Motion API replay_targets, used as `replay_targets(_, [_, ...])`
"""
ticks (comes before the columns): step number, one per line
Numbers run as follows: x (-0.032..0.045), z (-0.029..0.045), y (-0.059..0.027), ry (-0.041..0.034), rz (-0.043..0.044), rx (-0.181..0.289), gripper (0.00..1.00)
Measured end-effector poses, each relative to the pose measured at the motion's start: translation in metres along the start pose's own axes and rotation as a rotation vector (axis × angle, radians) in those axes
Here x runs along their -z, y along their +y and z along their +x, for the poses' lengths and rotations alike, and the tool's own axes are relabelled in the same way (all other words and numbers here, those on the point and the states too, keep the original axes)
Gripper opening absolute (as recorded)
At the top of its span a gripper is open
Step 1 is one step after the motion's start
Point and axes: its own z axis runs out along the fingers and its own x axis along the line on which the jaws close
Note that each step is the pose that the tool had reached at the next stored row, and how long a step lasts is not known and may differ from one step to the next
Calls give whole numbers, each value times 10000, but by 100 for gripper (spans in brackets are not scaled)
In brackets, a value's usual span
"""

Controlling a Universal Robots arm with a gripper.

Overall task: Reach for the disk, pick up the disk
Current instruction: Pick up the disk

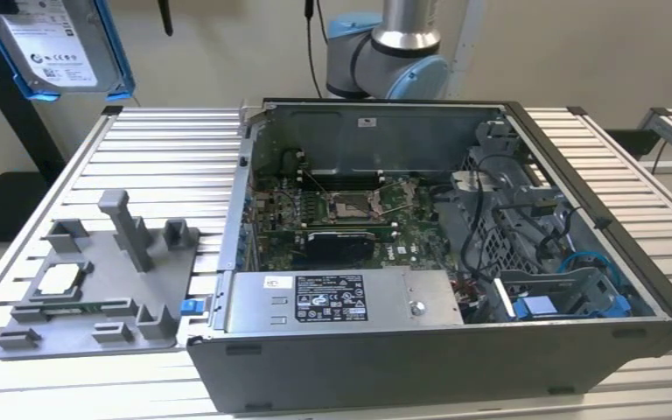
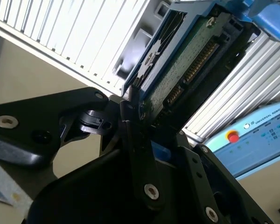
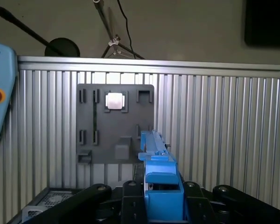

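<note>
The disk (image 1: 62, 48), a silver-grey drive with a white label and blue side rails, hangs in the air above the table's far corner at the exterior view's left, cut off by the picture's upper edge. In the second wrist view its green circuit-board underside (image 2: 191, 65) faces the camera, and my gripper (image 2: 144, 126) is shut on it with a black finger (image 2: 129, 109) pressed to its edge. In the first wrist view I see the disk edge-on as a blue rail (image 3: 159, 177) between the black finger links of my gripper (image 3: 161, 191), high above the slatted table.
An open computer case (image 1: 616, 289) stands on the slatted aluminium table (image 1: 161, 157), with a grey labelled box (image 1: 336, 299) at its front. A grey fixture plate (image 1: 102, 280) with a small square silver chip (image 1: 59, 278) lies at the exterior view's left. The arm's base (image 1: 388, 52) rises behind the case.
</note>
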Motion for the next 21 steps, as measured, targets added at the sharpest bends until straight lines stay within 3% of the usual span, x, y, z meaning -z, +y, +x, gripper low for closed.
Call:
replay_targets(12, [5,3,-319,0,0,0,0])
replay_targets(14, [7,4,-453,0,0,-1,0])
replay_targets(15, [10,5,-633,0,0,0,0])
replay_targets(21, [14,7,-842,0,0,0,0])
